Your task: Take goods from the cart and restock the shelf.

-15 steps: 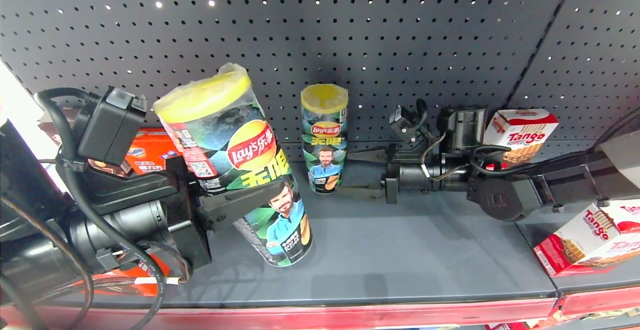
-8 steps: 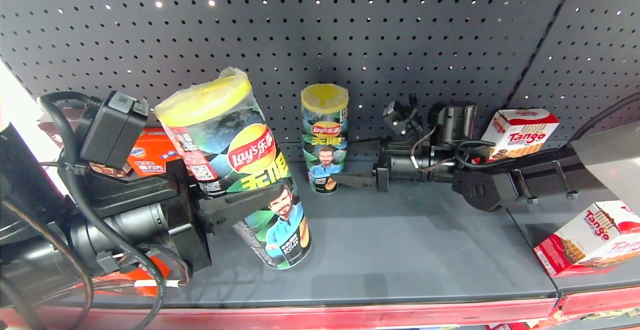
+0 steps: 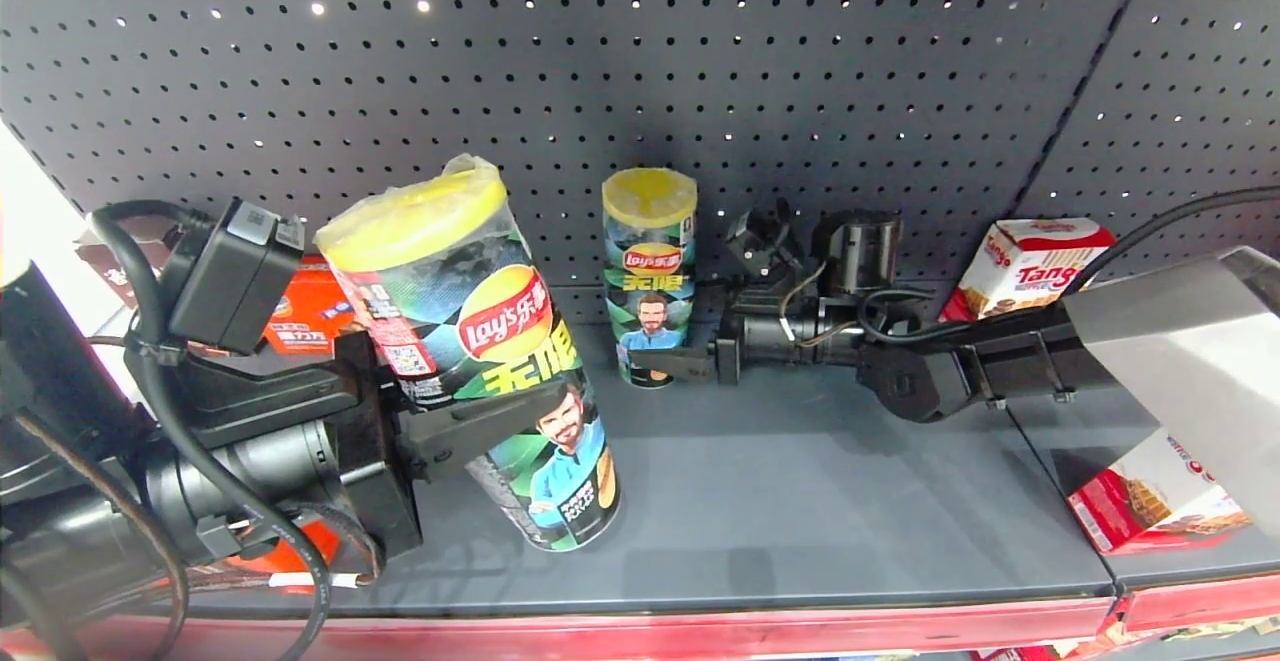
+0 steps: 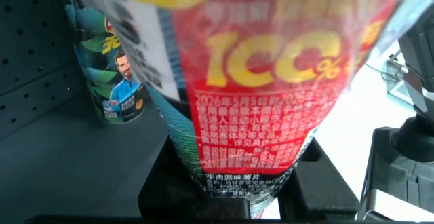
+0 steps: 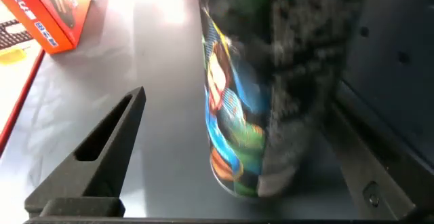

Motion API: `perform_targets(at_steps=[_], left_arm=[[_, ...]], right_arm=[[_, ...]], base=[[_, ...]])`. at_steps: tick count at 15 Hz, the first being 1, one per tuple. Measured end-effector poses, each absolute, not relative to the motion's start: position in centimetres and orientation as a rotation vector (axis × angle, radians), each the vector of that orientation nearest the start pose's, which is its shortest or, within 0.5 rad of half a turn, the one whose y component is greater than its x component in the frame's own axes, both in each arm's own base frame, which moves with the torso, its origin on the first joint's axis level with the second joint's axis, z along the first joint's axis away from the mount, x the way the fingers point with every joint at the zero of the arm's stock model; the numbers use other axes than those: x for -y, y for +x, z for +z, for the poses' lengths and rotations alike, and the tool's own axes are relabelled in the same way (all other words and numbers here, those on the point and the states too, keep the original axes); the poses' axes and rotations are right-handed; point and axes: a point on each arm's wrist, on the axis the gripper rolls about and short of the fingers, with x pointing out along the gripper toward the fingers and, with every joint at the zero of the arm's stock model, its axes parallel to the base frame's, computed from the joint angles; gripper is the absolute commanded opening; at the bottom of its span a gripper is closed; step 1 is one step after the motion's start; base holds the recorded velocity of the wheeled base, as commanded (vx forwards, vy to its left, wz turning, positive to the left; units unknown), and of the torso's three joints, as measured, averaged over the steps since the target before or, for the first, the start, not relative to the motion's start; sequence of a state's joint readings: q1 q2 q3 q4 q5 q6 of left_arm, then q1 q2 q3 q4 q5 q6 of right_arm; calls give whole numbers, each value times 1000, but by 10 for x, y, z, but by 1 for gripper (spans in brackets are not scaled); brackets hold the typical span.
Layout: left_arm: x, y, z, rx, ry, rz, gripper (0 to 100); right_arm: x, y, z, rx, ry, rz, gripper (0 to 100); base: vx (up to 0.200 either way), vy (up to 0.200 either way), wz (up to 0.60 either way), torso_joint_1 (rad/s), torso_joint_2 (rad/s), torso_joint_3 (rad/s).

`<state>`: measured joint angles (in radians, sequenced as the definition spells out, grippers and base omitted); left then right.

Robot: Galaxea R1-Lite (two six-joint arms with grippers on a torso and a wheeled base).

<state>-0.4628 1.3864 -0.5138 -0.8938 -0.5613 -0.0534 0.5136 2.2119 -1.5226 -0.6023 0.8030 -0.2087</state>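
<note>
Easing lower since a second ago, the left gripper [image 3: 510,396] is clamping the tall yellow-lidded cardboard chip can [image 3: 480,341], which is tilting with its base near the grey shelf board [image 3: 800,501], nearer the red front lip than the perforated pegboard wall [image 3: 800,91]. Bare board is lying open to its right. Behind, a second yellow-lidded can [image 3: 648,276] is standing upright by the pegboard. The right gripper [image 3: 655,341], having slid leftward, is straddling it wide open, gripping nothing.
</note>
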Motion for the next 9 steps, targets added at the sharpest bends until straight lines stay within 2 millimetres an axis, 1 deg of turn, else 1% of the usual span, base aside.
perform_targets(at_steps=[3, 4, 7, 9], left_arm=[[106, 186, 211, -9, -49, -1022, 0], [105, 185, 211, -9, -49, -1022, 0], [105, 185, 211, -9, -49, -1021, 0], [105, 185, 211, -8, -49, -1020, 0]], right_arm=[[-252, 391, 176, 43, -162, 1298, 100], [-255, 390, 174, 41, -161, 1301, 0], [-261, 390, 168, 29, -164, 1288, 0], [-262, 389, 167, 25, -163, 1289, 0]], base=[[0, 0, 0, 0, 0, 0], [0, 0, 0, 0, 0, 0], [0, 0, 0, 0, 0, 0], [0, 0, 0, 0, 0, 0]])
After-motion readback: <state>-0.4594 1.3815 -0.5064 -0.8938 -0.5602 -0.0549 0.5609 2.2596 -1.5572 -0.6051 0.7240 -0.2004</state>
